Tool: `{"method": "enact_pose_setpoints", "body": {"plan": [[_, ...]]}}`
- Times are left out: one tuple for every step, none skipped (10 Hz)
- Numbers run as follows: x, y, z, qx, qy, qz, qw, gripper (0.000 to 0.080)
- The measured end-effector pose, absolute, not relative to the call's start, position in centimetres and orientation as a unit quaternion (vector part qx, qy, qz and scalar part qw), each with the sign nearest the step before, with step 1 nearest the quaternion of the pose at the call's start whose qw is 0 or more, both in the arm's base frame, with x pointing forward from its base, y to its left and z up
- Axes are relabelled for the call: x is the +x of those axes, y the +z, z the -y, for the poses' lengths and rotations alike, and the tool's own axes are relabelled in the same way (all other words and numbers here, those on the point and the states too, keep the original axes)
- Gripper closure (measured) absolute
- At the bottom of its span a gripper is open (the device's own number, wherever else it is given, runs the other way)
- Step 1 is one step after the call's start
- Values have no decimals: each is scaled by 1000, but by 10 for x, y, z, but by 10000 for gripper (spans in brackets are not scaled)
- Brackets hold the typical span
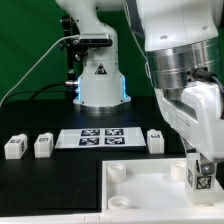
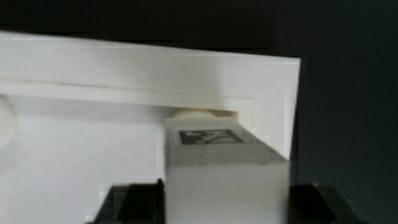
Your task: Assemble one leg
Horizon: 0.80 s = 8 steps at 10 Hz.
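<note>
White plastic parts lie on a black table [image 1: 30, 115] before a green backdrop [image 1: 25, 40]. At the exterior view's left stand two small tagged blocks, the left block [image 1: 14, 147] and the second block [image 1: 43, 145], near each other but apart. To their right, the marker board [image 1: 100, 138] lies flat in front of the arm's base [image 1: 98, 78]. A third block [image 1: 155, 139] stands just beside the board's right end. Nearer the camera, the large flat panel [image 1: 150, 195] fills the near right of the table, with a round socket [image 1: 117, 172] at its far left corner.

At the exterior view's far right, the gripper [image 1: 199, 161] points down over the panel's right side and pinches the leg [image 1: 200, 179], which is upright with its tag facing the camera. The wrist view shows the gripper [image 2: 222, 203] with its dark fingers [image 2: 135, 205] pressed on both sides of the leg [image 2: 217, 155]. The leg's tagged end reaches the edge of the panel [image 2: 125, 70]. Whether they touch cannot be told.
</note>
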<state>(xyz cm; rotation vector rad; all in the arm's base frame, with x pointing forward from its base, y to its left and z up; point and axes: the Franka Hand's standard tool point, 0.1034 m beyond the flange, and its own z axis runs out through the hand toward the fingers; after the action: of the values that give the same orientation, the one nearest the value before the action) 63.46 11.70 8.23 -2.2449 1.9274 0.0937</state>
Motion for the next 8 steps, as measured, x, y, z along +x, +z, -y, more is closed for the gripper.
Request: {"method": "enact_pose_setpoints", "body": {"plan": [[634,81,-117,-784,28,-614,91,494],[634,81,-117,-829,21,-551,92,302],[634,81,-119,-881,13,-464,91,302],[631,82,-124,-912,16,-401,82,178],[630,83,-128,-946,11,-318,68,158],[630,84,-132,-957,5,-284,65,158],[630,83,-130,-971,2,-231,64,151],[630,83,-130,-978,0,-200,64,151]]}}
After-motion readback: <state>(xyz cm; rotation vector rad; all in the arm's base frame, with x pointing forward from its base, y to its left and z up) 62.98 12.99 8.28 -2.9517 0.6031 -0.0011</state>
